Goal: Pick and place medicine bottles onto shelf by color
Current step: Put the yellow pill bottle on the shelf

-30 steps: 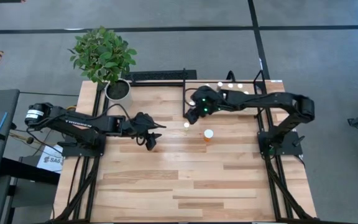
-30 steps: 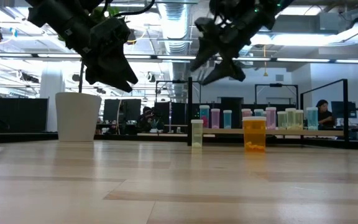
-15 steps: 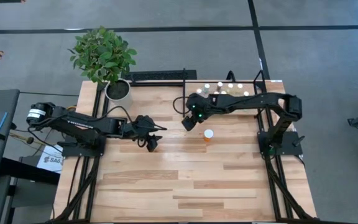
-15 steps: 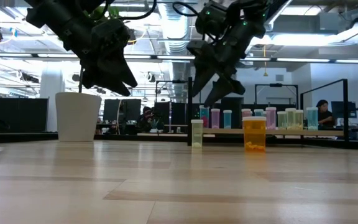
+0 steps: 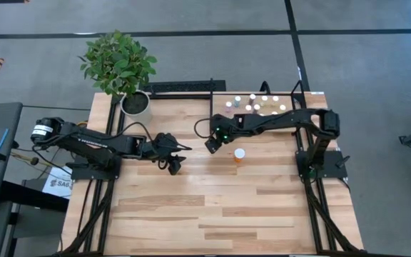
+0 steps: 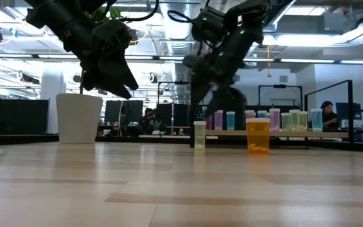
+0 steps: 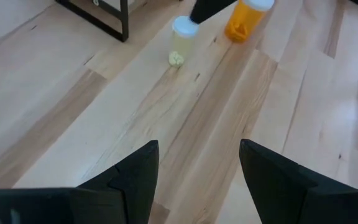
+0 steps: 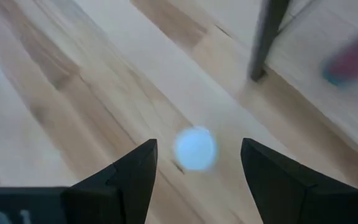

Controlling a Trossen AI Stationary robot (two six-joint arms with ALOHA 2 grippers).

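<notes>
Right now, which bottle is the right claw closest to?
The small pale yellow bottle on the bare tabletop; the right gripper hovers open directly over it. The bigger orange bottle stands farther aside.

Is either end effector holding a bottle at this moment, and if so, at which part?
Nothing is held. The right end effector is open above the small pale bottle; the left end effector is open over bare table.

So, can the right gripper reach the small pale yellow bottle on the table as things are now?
Probably yes. The right gripper hangs just above the small pale yellow bottle, jaws open, and its wrist view shows the white cap between the fingers with bare wood around. The orange bottle stands apart.
</notes>
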